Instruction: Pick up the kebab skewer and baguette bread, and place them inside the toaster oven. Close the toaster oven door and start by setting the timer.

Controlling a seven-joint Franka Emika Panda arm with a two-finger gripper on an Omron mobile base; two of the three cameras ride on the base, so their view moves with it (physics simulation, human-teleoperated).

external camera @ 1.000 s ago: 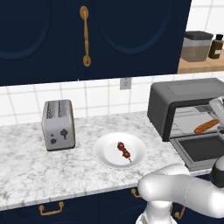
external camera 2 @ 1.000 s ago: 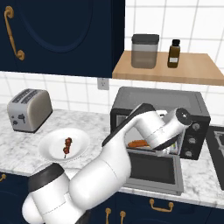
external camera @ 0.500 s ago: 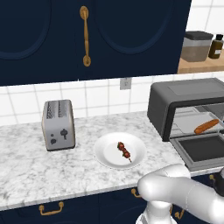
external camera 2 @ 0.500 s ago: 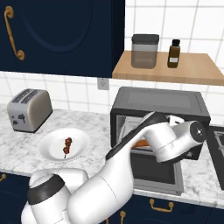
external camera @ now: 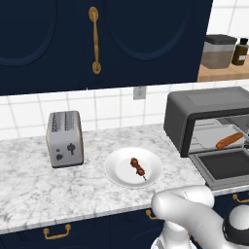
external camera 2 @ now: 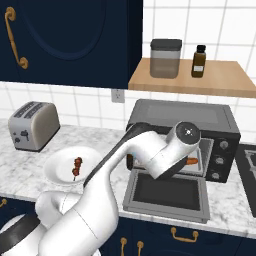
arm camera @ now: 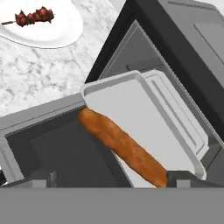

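One baguette bread [arm camera: 122, 146] is lying on the pale tray [arm camera: 131, 113] at the mouth of the toaster oven [external camera: 204, 109], one end jutting past the tray's front edge over the toaster oven door [external camera 2: 167, 192], which is hanging fully open and flat in front of the box. One kebab skewer [external camera: 138, 168] is sitting near the middle of a single white plate [external camera: 116, 172] on the marble counter [external camera: 39, 189], well apart from the oven and to its left in the left base view. The robot's white arm is reaching across the oven front in the right base view, and its hand [arm camera: 109, 177] is hovering just in front of the baguette, its two dark fingertips [arm camera: 41, 177] standing wide apart on either side of the loaf's near end and gripping nothing. One silver two-slot toaster [external camera: 64, 138] is standing on the counter to the left of the plate. On the wooden shelf [external camera 2: 220, 82] above the oven, one grey lidded canister [external camera 2: 165, 58] and one small brown bottle [external camera 2: 198, 61] are standing side by side. Three knobs [external camera 2: 220, 145] are showing on the oven's right-hand panel.
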